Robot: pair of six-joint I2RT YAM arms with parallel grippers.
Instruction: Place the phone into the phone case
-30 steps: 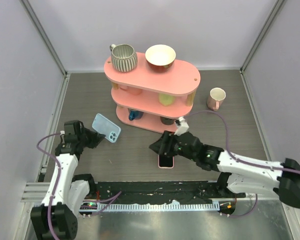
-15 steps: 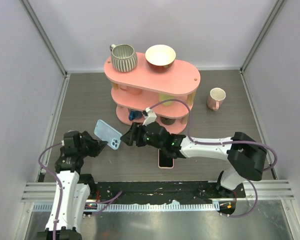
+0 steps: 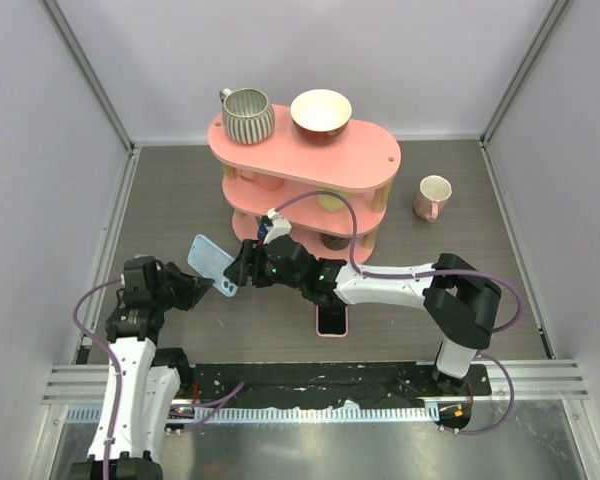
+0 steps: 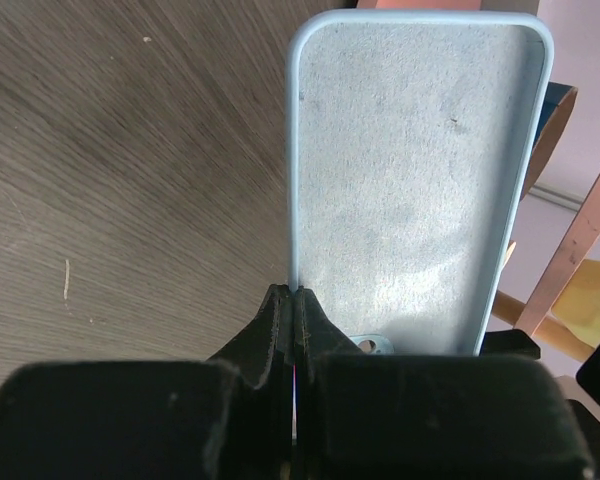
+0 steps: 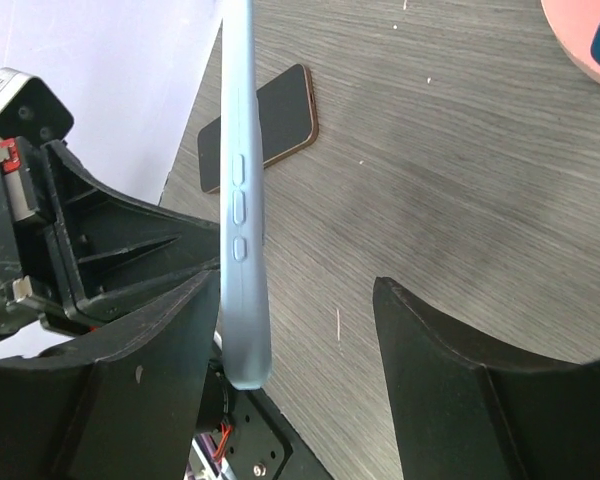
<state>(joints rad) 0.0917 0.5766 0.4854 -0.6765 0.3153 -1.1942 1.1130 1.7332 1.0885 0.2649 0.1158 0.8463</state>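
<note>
Empty phone case [image 4: 415, 180] — pinched in left hand [image 4: 292, 320], right hand [image 5: 298, 325] spread around it; phone [image 5: 265, 125] on table [image 3: 180, 190].

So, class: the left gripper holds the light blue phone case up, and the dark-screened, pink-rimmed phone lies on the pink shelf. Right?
No. The left gripper holds the light blue phone case up, but the dark-screened, pink-rimmed phone lies on the grey wooden table in front of the pink shelf, as the top external view shows.

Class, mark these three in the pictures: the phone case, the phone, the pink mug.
phone case [image 4: 415, 180], left wrist view, middle of its inner lining.
phone [image 5: 280, 115], right wrist view, on its dark screen.
pink mug [image 3: 435, 189], top external view, its pale inside.
</note>
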